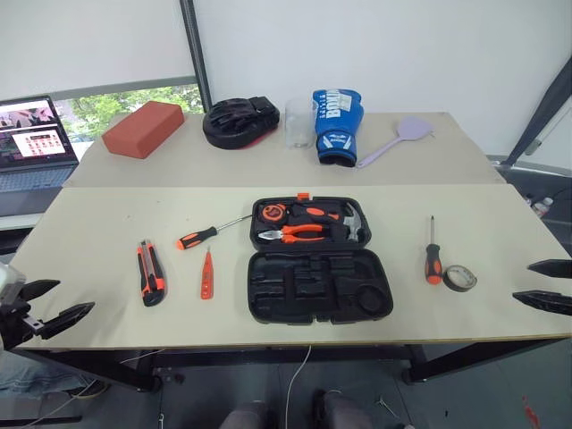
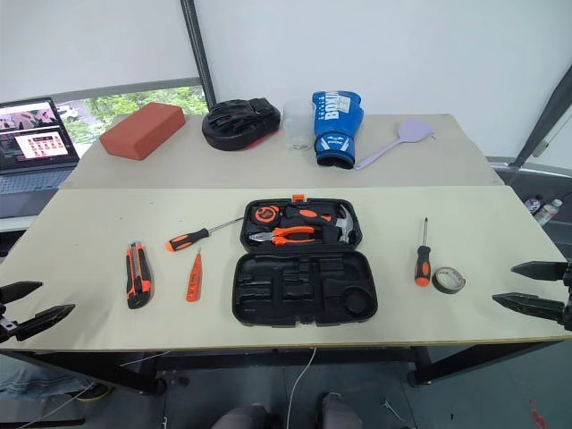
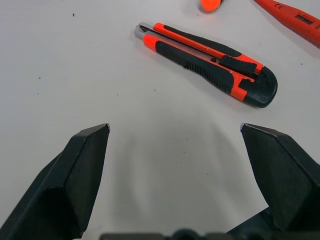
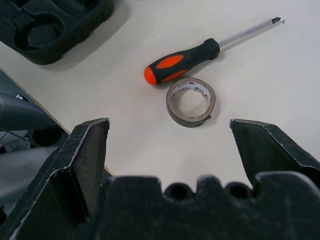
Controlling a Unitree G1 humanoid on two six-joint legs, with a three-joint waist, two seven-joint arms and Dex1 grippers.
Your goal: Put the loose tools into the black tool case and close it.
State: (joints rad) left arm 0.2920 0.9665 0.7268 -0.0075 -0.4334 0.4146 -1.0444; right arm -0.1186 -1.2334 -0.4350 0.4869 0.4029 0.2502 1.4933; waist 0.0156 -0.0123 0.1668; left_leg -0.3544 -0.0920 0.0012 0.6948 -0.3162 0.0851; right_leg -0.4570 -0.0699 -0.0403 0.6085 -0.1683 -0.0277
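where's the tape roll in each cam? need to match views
Left eye view: tape roll lies near the table's right front, beside the handle of the right screwdriver.
Right eye view: same spot, right of that screwdriver's handle.
Left wrist view: not in it; the utility knife lies there.
Right wrist view: lying flat ahead of the right gripper, open.
Shared landmark: the right screwdriver's orange-black handle, next to the roll.

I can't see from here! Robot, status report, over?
Left gripper and right gripper open, empty. Tool case open; five tools loose on table. Nothing in the way.
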